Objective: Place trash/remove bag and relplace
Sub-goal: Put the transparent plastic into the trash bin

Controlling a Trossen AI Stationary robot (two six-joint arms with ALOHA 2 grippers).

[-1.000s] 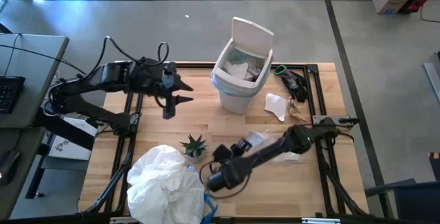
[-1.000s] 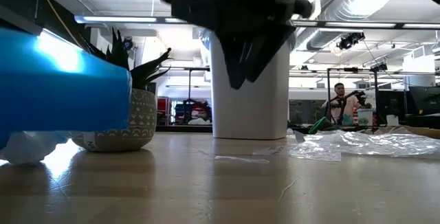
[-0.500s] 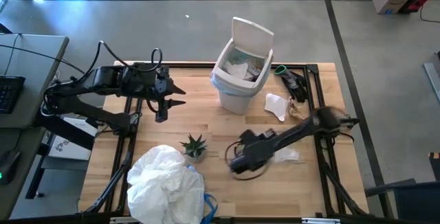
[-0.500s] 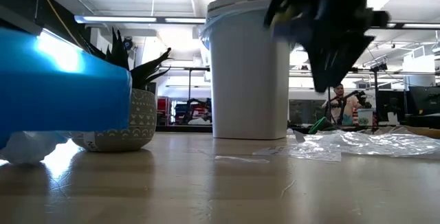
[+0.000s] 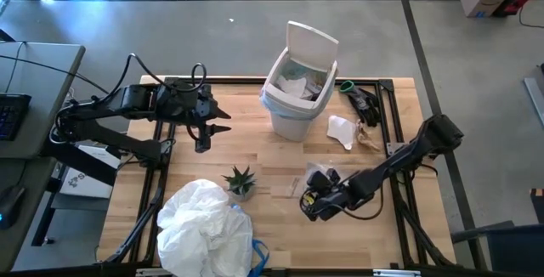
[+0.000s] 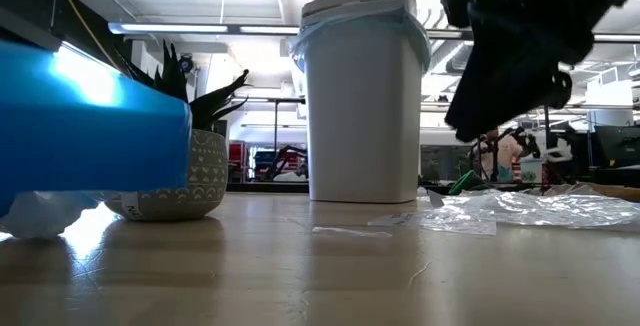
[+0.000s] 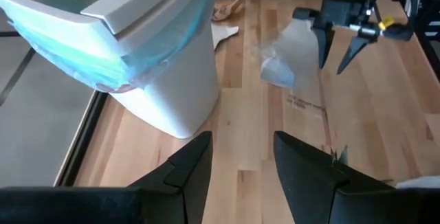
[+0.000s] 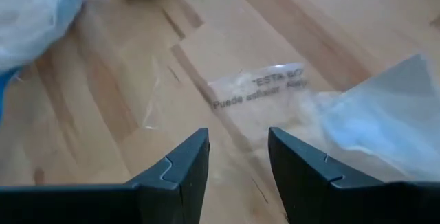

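Wrapper just ahead of my right gripper, jaws apart, empty; drop straight, pinch edge. Left gripper apart, beside bin.

1. The bag is cut off by the high view's lower edge (its blue end too).
2. In the low view, the right arm is a dark blur that hides part of the person behind it.
3. The bin runs off the left wrist view's top, so its inside is only partly seen there.
4. The print on the wrapper is too blurred to read fully.
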